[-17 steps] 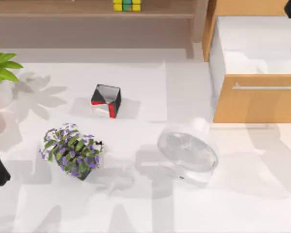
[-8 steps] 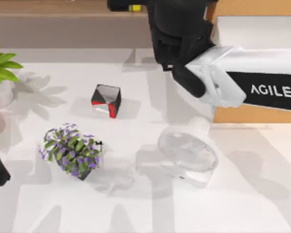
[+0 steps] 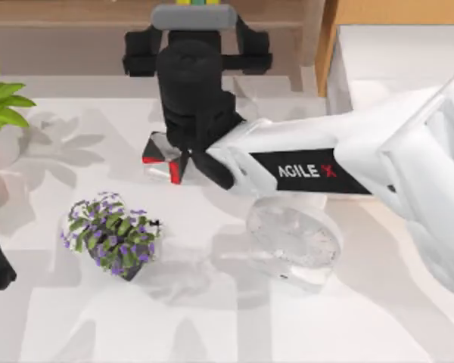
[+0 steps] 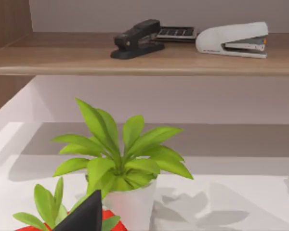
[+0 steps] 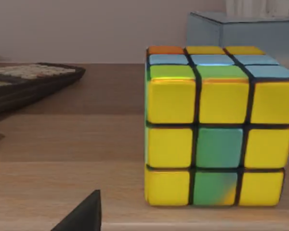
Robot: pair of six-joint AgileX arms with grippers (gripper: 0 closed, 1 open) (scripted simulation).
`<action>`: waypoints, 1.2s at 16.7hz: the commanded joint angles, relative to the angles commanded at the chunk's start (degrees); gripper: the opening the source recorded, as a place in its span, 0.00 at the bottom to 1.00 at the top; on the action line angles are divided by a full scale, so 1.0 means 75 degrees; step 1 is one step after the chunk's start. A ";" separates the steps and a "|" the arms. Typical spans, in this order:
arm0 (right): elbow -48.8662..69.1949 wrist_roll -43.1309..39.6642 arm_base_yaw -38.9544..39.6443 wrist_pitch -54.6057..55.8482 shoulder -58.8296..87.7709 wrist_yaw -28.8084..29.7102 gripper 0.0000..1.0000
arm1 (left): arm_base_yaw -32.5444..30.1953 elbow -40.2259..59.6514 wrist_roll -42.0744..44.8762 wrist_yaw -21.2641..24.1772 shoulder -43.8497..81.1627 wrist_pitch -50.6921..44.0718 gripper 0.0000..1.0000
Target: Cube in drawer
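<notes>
Right arm reaches across the table from the right — its gripper at the wooden shelf along the far edge. Cube stands on the shelf board close before the wrist camera, near the front lip, untouched; open wood to one side, a dark tray well apart. The fingers are spread. Drawer at far right, pulled open, white inside. Left gripper parked by the leafy potted plant — finger state not visible.

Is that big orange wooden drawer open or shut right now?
Open. In the top view the light-orange wooden drawer is pulled out, its white interior exposed at the table's right.
</notes>
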 joint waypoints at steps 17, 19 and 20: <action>0.2293 -0.0036 -0.0513 -0.1168 0.1068 -0.0481 1.00 | 0.0000 0.0000 0.0000 0.0000 0.0000 0.0000 1.00; 0.2565 -0.0033 -0.0590 -0.1212 0.1315 -0.0565 1.00 | 0.0000 0.0000 0.0000 0.0000 0.0000 0.0000 1.00; 0.2605 -0.0030 -0.0600 -0.1217 0.1364 -0.0579 1.00 | 0.0000 0.0000 0.0000 0.0000 0.0000 0.0000 1.00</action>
